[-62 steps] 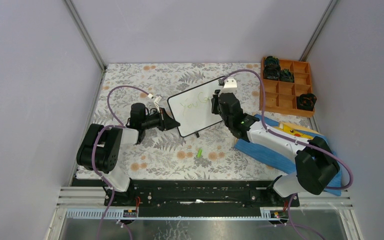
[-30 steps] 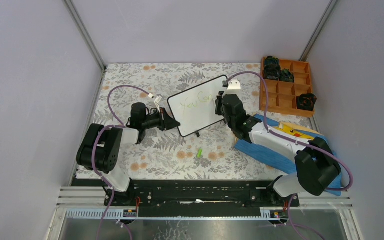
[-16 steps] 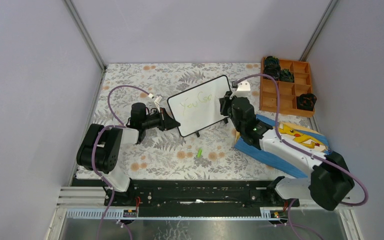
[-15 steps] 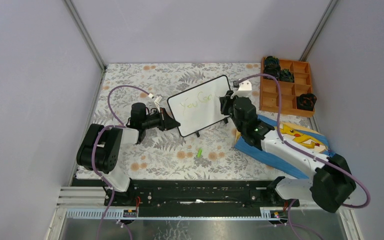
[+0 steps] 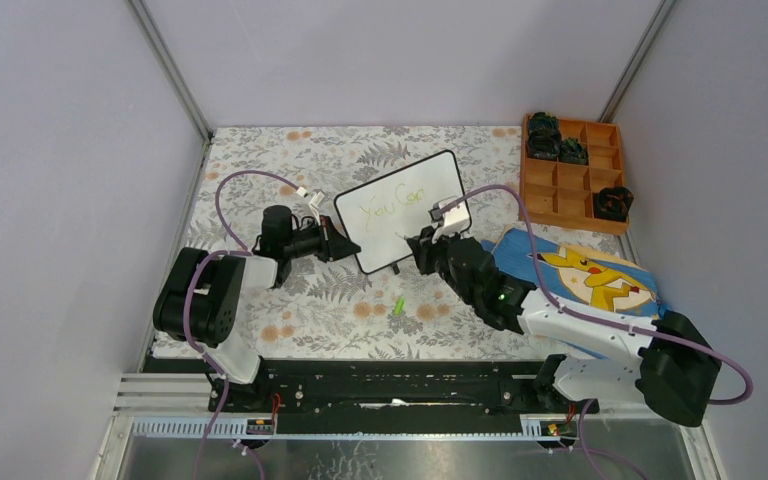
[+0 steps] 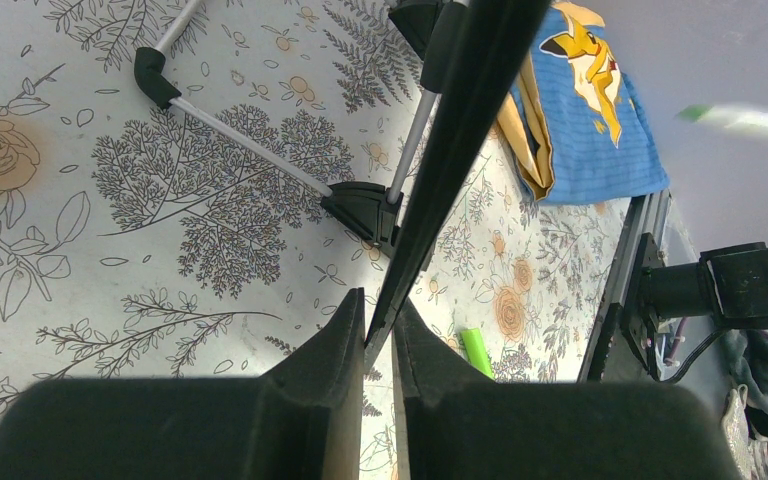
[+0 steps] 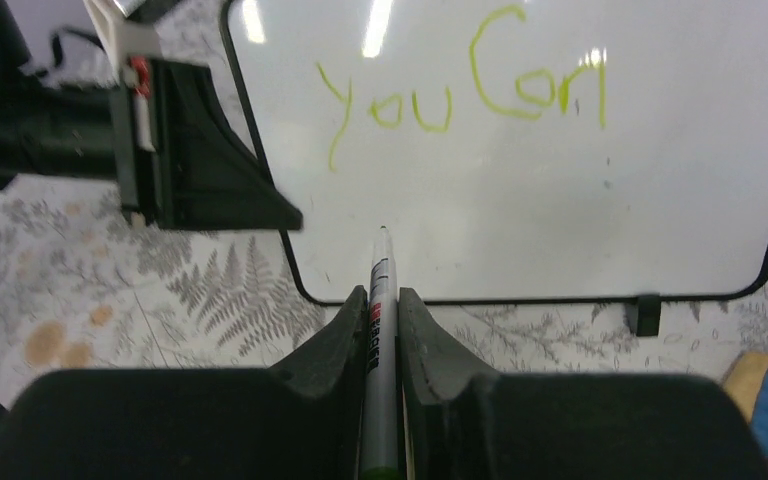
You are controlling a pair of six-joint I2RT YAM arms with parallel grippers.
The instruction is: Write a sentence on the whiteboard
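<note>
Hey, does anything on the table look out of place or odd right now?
A small green piece, probably the cap of the marker, lies loose on the floral mat in front of the whiteboard. Nothing else looks spilled or damaged.

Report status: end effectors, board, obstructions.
Left end effector clamps whiteboard edge. Right end effector grips marker, tip near board. Sentence reads "You Can" only. Nothing blocking.

Top camera looks down from the near side; left wrist sees the whiteboard (image 6: 465,110) edge-on, right wrist face-on, both close.
</note>
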